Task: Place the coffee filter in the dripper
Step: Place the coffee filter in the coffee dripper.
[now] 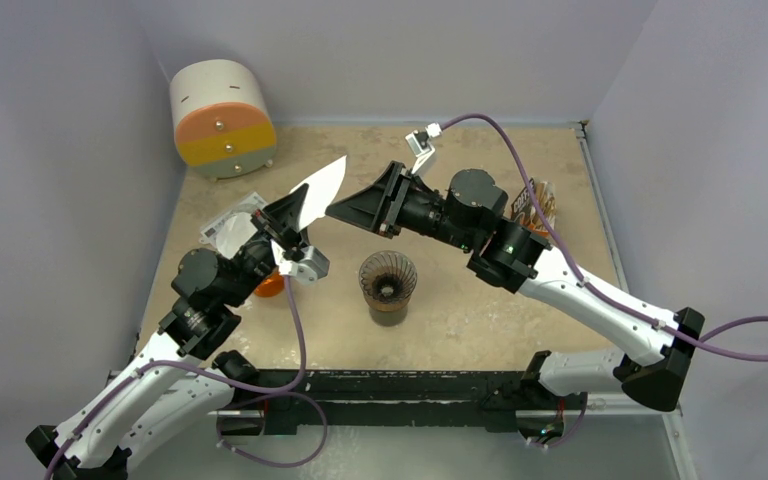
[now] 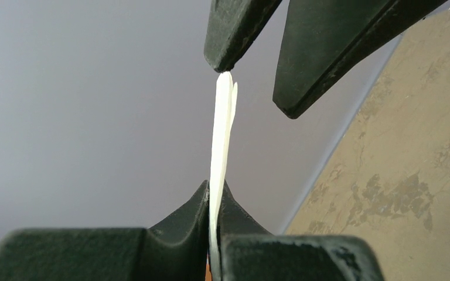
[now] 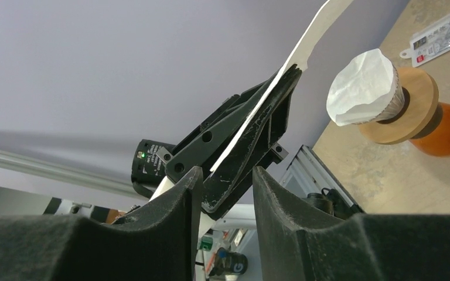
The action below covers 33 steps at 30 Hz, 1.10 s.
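dripper point(image 1: 388, 285): on counter point(image 1: 465, 322), centre, toward 6 o'clock
coffee filter point(image 1: 322, 190): above counter, 11 o'clock of dripper
cylindrical container point(image 1: 222, 118): 10 o'clock corner
packet point(image 1: 228, 226): 9 o'clock edge

dripper point(image 1: 388, 282) mouth uncovered — open above, left arm point(image 1: 260, 262) beside

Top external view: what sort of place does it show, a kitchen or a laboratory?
Most likely a robot test cell, not a kitchen: plain grey walls box in a small table, a left arm and a right arm are bolted at its near edge, and a coffee dripper stands on it.
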Each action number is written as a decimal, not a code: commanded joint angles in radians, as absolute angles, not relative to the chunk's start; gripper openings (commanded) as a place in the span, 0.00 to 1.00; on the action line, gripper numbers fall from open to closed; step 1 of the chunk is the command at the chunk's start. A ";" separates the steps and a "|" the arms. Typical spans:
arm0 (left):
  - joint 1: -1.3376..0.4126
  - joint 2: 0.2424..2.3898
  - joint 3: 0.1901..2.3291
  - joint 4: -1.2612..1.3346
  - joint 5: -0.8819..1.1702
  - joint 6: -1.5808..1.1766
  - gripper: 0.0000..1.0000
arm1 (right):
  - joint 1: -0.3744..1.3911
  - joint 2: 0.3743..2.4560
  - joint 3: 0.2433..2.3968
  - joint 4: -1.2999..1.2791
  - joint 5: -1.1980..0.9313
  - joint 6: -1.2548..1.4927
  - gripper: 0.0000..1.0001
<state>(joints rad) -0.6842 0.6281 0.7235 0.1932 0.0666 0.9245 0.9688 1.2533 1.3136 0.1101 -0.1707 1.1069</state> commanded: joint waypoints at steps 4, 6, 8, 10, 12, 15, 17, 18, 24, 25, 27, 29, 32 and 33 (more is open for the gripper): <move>-0.688 0.623 0.756 0.195 0.078 0.901 0.00 | 0.974 1.235 1.310 0.128 -0.161 1.102 0.37; -0.688 0.624 0.756 0.195 0.076 0.900 0.00 | 0.973 1.236 1.308 0.127 -0.161 1.104 0.36; -0.688 0.626 0.755 0.195 0.076 0.898 0.00 | 0.973 1.237 1.305 0.128 -0.163 1.107 0.36; -0.689 0.628 0.756 0.195 0.074 0.892 0.00 | 0.974 1.242 1.305 0.127 -0.170 1.107 0.36; -0.688 0.628 0.756 0.199 0.072 0.888 0.00 | 0.975 1.244 1.304 0.128 -0.173 1.109 0.35; -0.688 0.629 0.758 0.200 0.070 0.884 0.00 | 0.976 1.246 1.300 0.130 -0.175 1.110 0.34; -0.688 0.629 0.758 0.200 0.070 0.881 0.00 | 0.976 1.244 1.298 0.132 -0.174 1.110 0.33; -0.688 0.629 0.758 0.201 0.071 0.878 0.00 | 0.975 1.244 1.297 0.132 -0.171 1.111 0.33; -0.688 0.630 0.759 0.200 0.080 0.873 0.00 | 0.975 1.248 1.300 0.133 -0.166 1.117 0.33; -0.688 0.631 0.759 0.199 0.082 0.875 0.00 | 0.975 1.249 1.303 0.135 -0.164 1.117 0.33; -0.687 0.633 0.758 0.195 0.085 0.880 0.00 | 0.974 1.254 1.310 0.136 -0.161 1.118 0.33; -0.688 0.634 0.758 0.192 0.087 0.882 0.00 | 0.974 1.262 1.325 0.134 -0.163 1.118 0.33; -0.689 0.635 0.756 0.189 0.089 0.886 0.00 | 0.976 1.275 1.340 0.133 -0.167 1.119 0.33; -0.688 0.636 0.756 0.189 0.088 0.887 0.00 | 0.977 1.278 1.342 0.133 -0.168 1.120 0.33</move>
